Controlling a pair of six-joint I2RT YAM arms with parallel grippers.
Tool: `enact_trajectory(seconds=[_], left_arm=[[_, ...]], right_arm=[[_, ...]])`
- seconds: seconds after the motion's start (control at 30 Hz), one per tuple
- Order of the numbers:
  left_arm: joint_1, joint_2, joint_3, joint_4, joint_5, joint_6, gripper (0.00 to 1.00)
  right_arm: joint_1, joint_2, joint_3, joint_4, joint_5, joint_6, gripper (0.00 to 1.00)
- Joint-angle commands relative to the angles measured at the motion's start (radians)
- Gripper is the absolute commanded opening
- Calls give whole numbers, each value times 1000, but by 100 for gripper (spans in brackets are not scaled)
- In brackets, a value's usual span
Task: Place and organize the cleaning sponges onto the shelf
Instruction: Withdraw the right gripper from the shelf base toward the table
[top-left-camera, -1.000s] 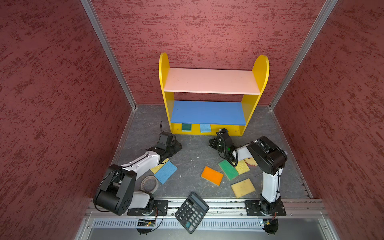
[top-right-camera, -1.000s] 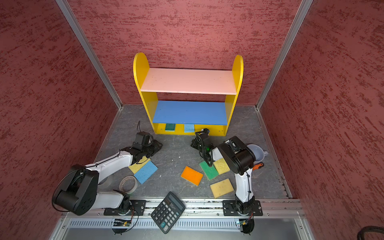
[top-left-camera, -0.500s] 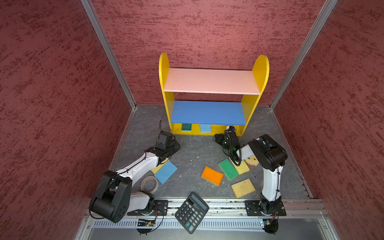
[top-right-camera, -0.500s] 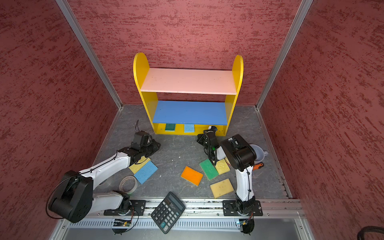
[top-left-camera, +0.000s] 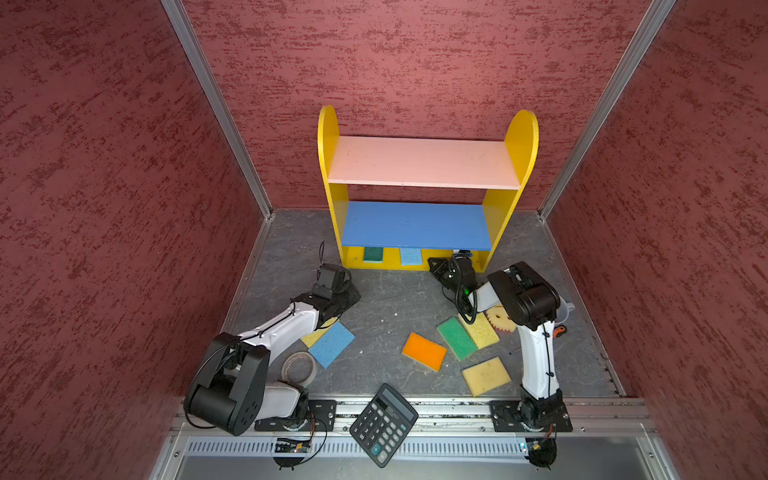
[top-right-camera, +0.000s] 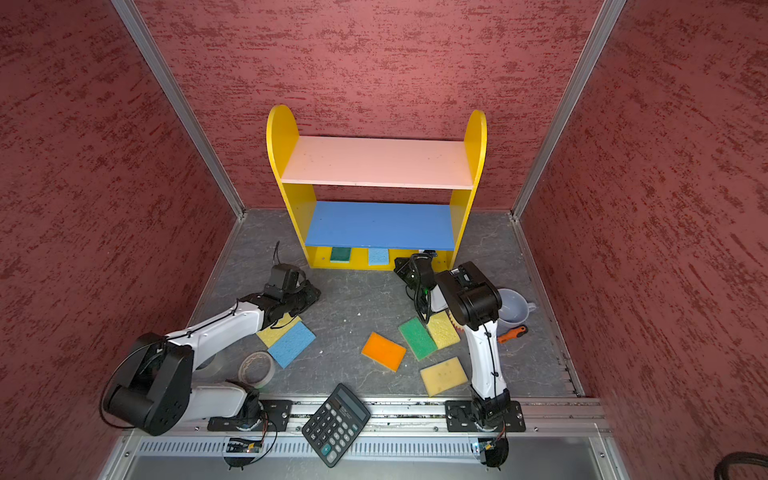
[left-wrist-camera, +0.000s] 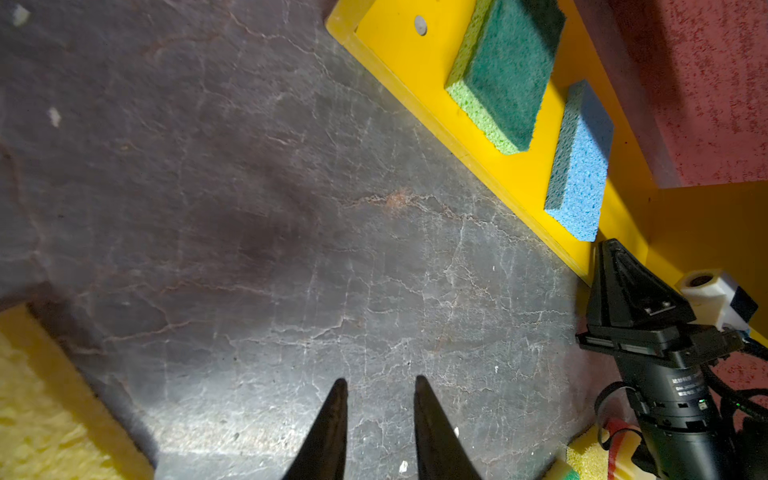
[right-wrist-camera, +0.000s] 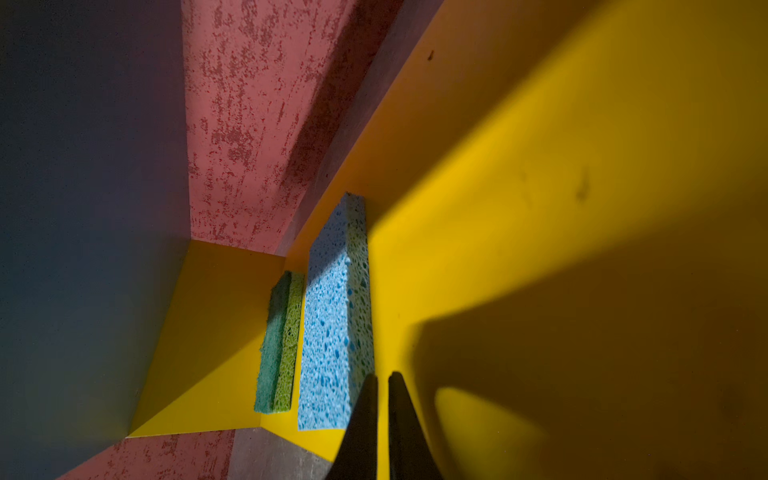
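K: Red textured walls (top-left-camera: 124, 166) closed in three sides; a grey cracked mat (top-left-camera: 386, 299) covered the floor. Shelf position?

M: The shelf (top-left-camera: 424, 162) stood against the back wall, with its pink and blue boards bare. On its yellow bottom board lay a shelved green sponge (top-left-camera: 372, 254) and a shelved blue sponge (top-left-camera: 410, 256), side by side but apart.

K: Arms?

M: The left arm (top-left-camera: 286, 324) lay low over the mat. The left gripper (left-wrist-camera: 378, 380) had its fingers apart and held nothing. The right arm (top-left-camera: 534, 332) reached into the bottom tier. The right gripper (right-wrist-camera: 383, 374) was nearly closed, with only a thin slit between its fingers. It was empty and sat just beside the shelved blue sponge (contact could not be judged).

K: Loose items?

M: A calculator (top-left-camera: 383, 423) sat on the front rail, and a tape roll (top-left-camera: 299, 366) near the left base. On the floor:
- a blue floor sponge (top-left-camera: 332, 344) overlapping a yellow one (top-left-camera: 311, 337) under the left arm
- an orange sponge (top-left-camera: 424, 351)
- a green floor sponge (top-left-camera: 456, 338) touching a yellow sponge (top-left-camera: 482, 330)
- a pale yellow sponge (top-left-camera: 486, 376) nearest the rail
- a round toothed disc (top-left-camera: 496, 319), partly hidden by the right arm
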Motion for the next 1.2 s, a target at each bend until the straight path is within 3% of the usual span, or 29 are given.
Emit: enact_trajectory(seconds=[0.0, 1.17], left_arm=[[5, 25, 18, 12, 14, 12, 29], [5, 28, 15, 29, 34, 4, 29]], right_arm=[[9, 41, 43, -62, 5, 54, 10], [62, -44, -35, -166, -19, -30, 8]])
